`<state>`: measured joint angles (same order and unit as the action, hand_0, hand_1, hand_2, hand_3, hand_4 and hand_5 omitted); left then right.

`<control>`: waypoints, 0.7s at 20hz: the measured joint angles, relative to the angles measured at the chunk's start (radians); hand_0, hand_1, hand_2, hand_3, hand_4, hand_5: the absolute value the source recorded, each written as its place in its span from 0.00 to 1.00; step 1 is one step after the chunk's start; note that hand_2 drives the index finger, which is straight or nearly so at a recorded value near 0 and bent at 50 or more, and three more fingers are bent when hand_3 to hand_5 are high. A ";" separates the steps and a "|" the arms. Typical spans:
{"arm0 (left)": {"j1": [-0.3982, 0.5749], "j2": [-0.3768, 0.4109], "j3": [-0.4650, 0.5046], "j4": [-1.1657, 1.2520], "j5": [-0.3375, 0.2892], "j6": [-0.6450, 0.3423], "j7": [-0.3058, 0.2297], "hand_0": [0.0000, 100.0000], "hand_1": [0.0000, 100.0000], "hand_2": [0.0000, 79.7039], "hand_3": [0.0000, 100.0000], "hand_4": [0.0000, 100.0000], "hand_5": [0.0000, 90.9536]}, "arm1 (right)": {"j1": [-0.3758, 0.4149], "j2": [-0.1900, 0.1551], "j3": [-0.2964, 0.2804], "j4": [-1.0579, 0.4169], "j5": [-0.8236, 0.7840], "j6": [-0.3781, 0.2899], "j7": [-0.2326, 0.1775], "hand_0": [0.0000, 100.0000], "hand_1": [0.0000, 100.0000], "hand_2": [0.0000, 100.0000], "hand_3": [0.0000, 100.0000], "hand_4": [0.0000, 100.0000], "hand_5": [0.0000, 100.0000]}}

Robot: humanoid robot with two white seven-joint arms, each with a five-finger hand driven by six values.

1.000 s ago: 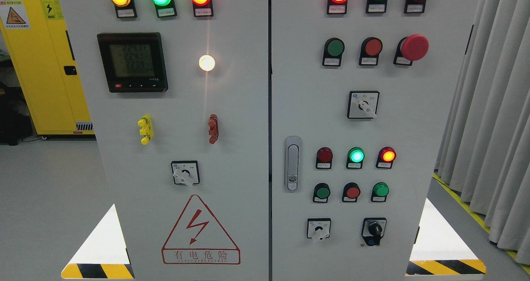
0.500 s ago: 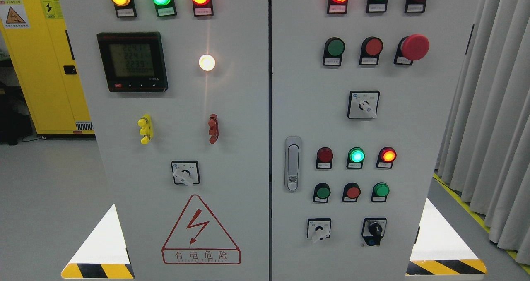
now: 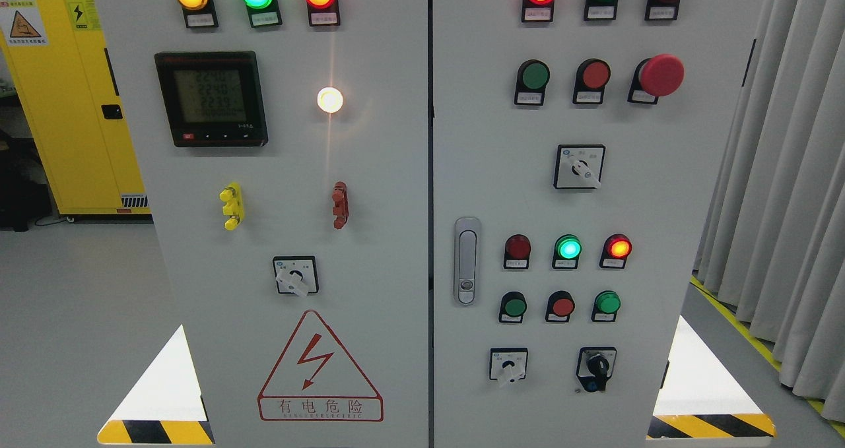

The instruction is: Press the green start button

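Observation:
A grey electrical cabinet with two doors fills the head view. On the right door are several green push buttons: one in the upper row [image 3: 534,75], one at the lower left [image 3: 514,307] and one at the lower right [image 3: 607,302]. Which one is the start button I cannot tell, as the labels are too small to read. A lit green lamp [image 3: 568,247] sits between a dark red lamp [image 3: 517,247] and a lit red lamp [image 3: 618,247]. Neither of my hands nor arms is in view.
A red mushroom stop button [image 3: 661,75] sticks out at the upper right. Red buttons [image 3: 595,74] [image 3: 562,306], rotary switches [image 3: 579,167] [image 3: 508,365], a key switch [image 3: 597,366] and a door handle [image 3: 467,260] are on the right door. A meter [image 3: 211,98] is on the left door. Curtains [image 3: 785,171] hang at right, a yellow cabinet [image 3: 66,105] stands at left.

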<state>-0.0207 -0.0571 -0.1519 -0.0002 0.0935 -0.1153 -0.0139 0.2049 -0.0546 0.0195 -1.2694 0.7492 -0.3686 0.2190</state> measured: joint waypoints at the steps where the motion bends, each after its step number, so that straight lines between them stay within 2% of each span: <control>1: -0.002 -0.004 0.000 0.000 0.000 0.000 0.000 0.12 0.56 0.00 0.00 0.00 0.00 | 0.000 -0.003 0.003 -0.037 0.029 -0.004 -0.016 0.19 0.59 0.00 0.61 0.67 0.56; 2: -0.003 -0.008 0.000 0.000 0.000 0.000 0.000 0.12 0.56 0.00 0.00 0.00 0.00 | -0.001 -0.006 0.005 -0.072 0.056 -0.007 -0.039 0.20 0.59 0.00 0.63 0.68 0.58; 3: -0.006 -0.012 0.000 0.000 0.000 0.000 0.000 0.12 0.56 0.00 0.00 0.00 0.00 | -0.003 -0.010 0.007 -0.106 0.087 -0.009 -0.071 0.21 0.61 0.00 0.71 0.73 0.64; 6: -0.010 -0.021 -0.001 0.000 -0.001 0.000 0.000 0.12 0.56 0.00 0.00 0.00 0.00 | -0.017 -0.020 0.009 -0.203 0.162 -0.013 -0.130 0.23 0.63 0.00 0.75 0.78 0.70; 8: -0.011 -0.025 -0.001 0.000 -0.001 0.000 -0.001 0.12 0.56 0.00 0.00 0.00 0.00 | -0.033 -0.026 0.005 -0.261 0.206 -0.013 -0.148 0.25 0.64 0.00 0.75 0.79 0.70; 14: -0.014 -0.035 -0.002 0.000 -0.001 0.000 -0.005 0.12 0.56 0.00 0.00 0.00 0.00 | -0.116 -0.038 -0.005 -0.407 0.294 -0.013 -0.165 0.26 0.64 0.00 0.76 0.80 0.71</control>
<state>-0.0347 -0.0919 -0.1536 0.0000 0.0923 -0.1154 -0.0186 0.0892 -0.0925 0.0143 -1.6762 1.0430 -0.3819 0.0539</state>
